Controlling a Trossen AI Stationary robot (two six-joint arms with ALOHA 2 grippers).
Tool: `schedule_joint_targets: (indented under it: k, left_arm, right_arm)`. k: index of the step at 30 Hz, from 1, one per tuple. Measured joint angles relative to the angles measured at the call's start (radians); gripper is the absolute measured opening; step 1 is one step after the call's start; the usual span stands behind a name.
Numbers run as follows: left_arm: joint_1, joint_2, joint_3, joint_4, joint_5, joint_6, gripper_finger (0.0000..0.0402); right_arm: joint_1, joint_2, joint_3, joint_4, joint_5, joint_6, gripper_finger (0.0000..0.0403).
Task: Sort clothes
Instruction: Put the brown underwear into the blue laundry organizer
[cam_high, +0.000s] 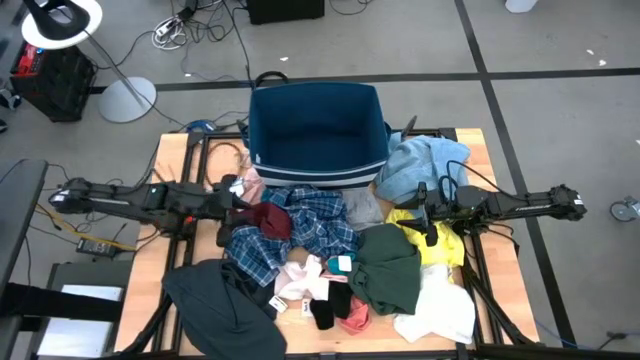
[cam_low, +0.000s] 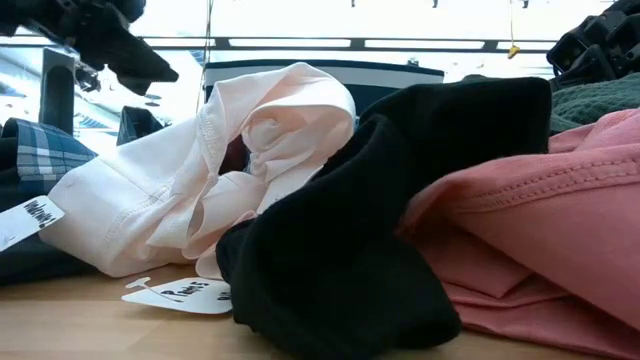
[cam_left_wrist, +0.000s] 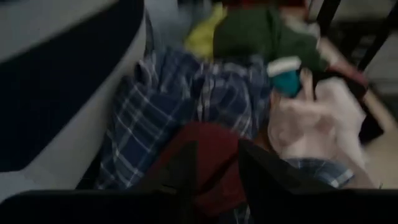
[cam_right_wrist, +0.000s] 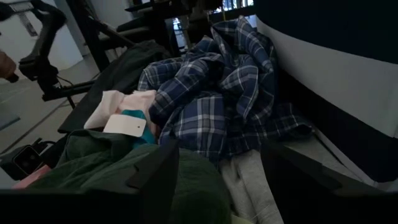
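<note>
Left hand (cam_left_wrist: 214, 163) hung over the maroon garment (cam_left_wrist: 205, 155), fingers parted, gripping nothing. Right hand (cam_right_wrist: 221, 171) stood partly open above the green garment (cam_right_wrist: 118, 165), empty. Clothes (cam_high: 300, 235) lay heaped on the tabletop (cam_high: 160, 250) before the bin (cam_high: 318, 130); nothing was visible inside it.

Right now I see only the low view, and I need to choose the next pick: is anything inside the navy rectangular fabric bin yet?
Observer: No. From above, the navy rectangular fabric bin looks empty.
Operator: Where is the left hand?
Observer: The left hand hangs open over the crumpled maroon garment, beside the blue plaid shirt.
Operator: And the right?
Observer: The right hand is open, where the dark green garment meets the yellow garment.
</note>
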Motion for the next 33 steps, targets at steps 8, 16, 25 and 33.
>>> schedule_joint_targets:
  k: [8,16,25,33]
  left_arm:
    - [0.0,0.252,0.168,-0.052,0.058,-0.016,0.0122]
    - [0.0,0.365,0.207,-0.131,0.059,-0.072,0.0156]
    - [0.0,0.507,0.208,-0.13,0.041,-0.167,0.0172]
    - [0.0,0.631,0.208,-0.099,-0.121,-0.186,0.015]
  right_arm:
    - [0.0,0.0,0.0,0.0,0.0,0.0,0.0231]
    - [0.0,0.0,0.0,0.0,0.0,0.0,0.0231]
    - [0.0,0.0,0.0,0.0,0.0,0.0,0.0231]
    - [0.0,0.0,0.0,0.0,0.0,0.0,0.0231]
